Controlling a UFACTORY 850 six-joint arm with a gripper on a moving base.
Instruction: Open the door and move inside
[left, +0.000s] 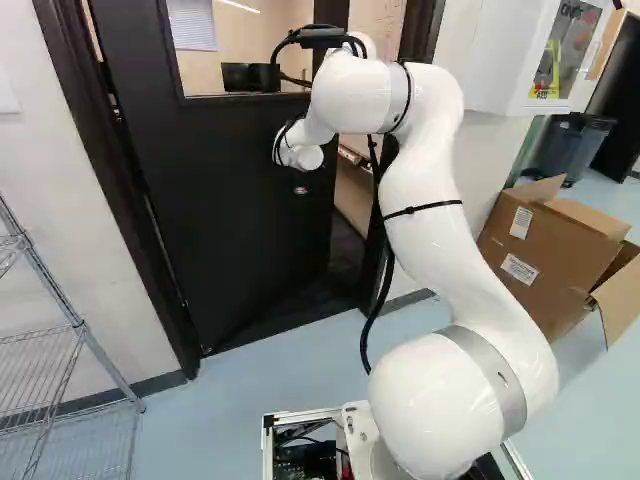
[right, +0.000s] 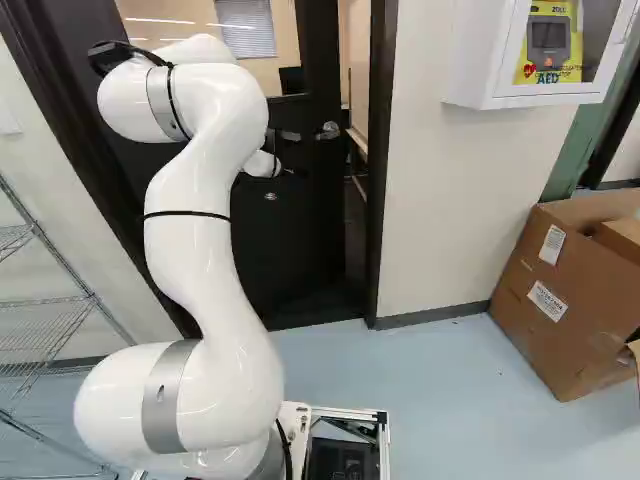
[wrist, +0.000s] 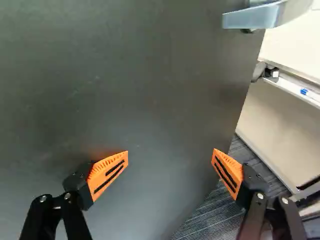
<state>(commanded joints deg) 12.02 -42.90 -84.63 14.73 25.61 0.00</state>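
- Door (left: 230, 190): black, with a glass window (right: 230, 28); ajar within dark frame (right: 382, 150), free edge angled into the room beyond.
- Handle (right: 328, 130): silver lever, mounted near the free edge of the door; apart from both fingers in the wrist view.
- Gripper (right: 286, 172): mostly hidden behind the wrist in the right base view, close to the door.
- Gripper (wrist: 170, 152), per wrist view: released, orange pads (wrist: 109, 172) wide apart, nothing grasped; dark door face ahead, carpet (wrist: 212, 217) visible through the opening.
- Arm (left: 430, 200): white, raised and bent towards the door.
- Wall cabinet (right: 470, 60): white, with a yellow device (right: 548, 45) inside, right of the doorway.
- Cardboard box (right: 560, 300): brown, flaps open, on pale blue floor (right: 440, 400), right of the doorway.
- Wire shelving (left: 45, 370): metal, at the left of the left base view.
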